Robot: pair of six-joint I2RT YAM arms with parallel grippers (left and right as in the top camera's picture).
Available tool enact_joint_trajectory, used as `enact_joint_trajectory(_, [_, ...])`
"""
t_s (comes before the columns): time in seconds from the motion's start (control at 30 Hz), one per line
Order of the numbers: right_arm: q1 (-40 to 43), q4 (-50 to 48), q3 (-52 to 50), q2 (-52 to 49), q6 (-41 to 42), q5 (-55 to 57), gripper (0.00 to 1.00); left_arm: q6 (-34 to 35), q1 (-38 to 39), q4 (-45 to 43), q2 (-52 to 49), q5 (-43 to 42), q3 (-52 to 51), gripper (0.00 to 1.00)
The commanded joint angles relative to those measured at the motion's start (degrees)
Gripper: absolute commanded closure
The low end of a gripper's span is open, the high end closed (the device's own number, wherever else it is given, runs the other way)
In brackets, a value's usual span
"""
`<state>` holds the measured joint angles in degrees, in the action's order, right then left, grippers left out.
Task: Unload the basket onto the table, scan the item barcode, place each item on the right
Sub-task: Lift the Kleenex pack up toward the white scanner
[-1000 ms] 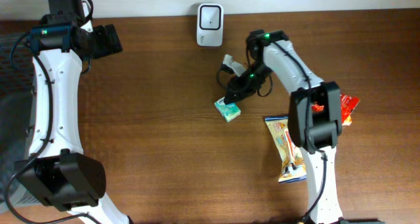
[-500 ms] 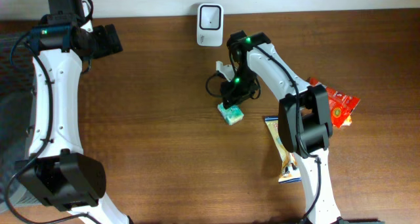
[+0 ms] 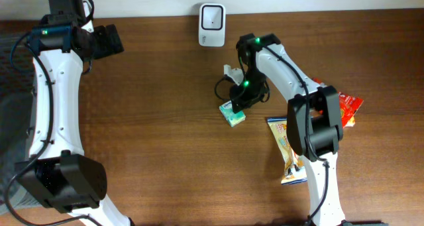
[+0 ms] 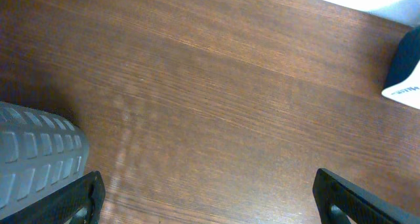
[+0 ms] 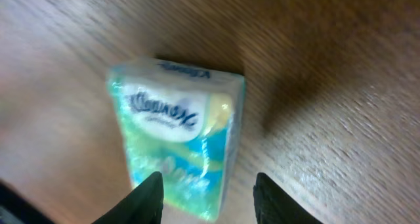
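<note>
From overhead, my right fingers [image 3: 239, 104] have swung left toward the scanner [image 3: 212, 16] and then eased back a little. They now hang right over the tissue pack [image 3: 232, 114], which has barely shifted. It lies flat on the bench [image 3: 152, 140], below and slightly right of the scanner and well apart from it. So I judge the pack is not lifted yet and its barcode has not met the scanner. My right arm covers part of the red packet [image 3: 349, 108] and the yellow packet [image 3: 289, 156]. My left fingers [image 3: 112, 40] have stayed up at the far left. In the left wrist view they are spread wide with only bare wood between them. A grey ribbed shape [image 4: 39, 158] at the left and a dark thing with a white label [image 4: 403, 73] at the right edge are cut off, and I cannot name either. In the right wrist view my fingers stand partly open astride the pack's near end. One tip overlaps the wrapper and the other shows wood between itself and the pack, so I read no grip. The picture is blurred, the pack's near end is partly behind a finger, and no barcode shows.
</note>
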<state>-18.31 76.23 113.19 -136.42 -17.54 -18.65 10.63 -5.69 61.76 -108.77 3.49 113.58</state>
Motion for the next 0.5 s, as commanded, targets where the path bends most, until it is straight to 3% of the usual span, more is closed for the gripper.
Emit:
enact_joint_trajectory(0.0, [-0.2, -3.4, -4.4, 1.0, -0.8, -0.9, 0.57, 0.7, -0.1, 0.1, -0.4, 0.6, 1.0, 0.01])
enact_joint_trajectory(0.2, [0.0, -6.1, -5.9, 1.0, 2.5, -2.3, 0.72, 0.7, -0.1, 0.1, -0.4, 0.6, 1.0, 0.01])
enact_joint_trajectory(0.3, [0.0, -6.3, -5.9, 1.0, 4.8, -3.3, 0.96, 0.7, -0.1, 0.1, -0.4, 0.6, 1.0, 0.01])
enact_joint_trajectory(0.4, [0.0, -4.4, -4.9, 1.1, 4.4, -6.1, 0.96, 0.7, -0.1, 0.1, -0.4, 0.6, 1.0, 0.01])
enact_joint_trajectory(0.47, [0.1, -0.5, -2.5, 1.2, -0.5, -12.9, 0.96, 0.7, -0.1, 0.1, -0.4, 0.6, 1.0, 0.01])
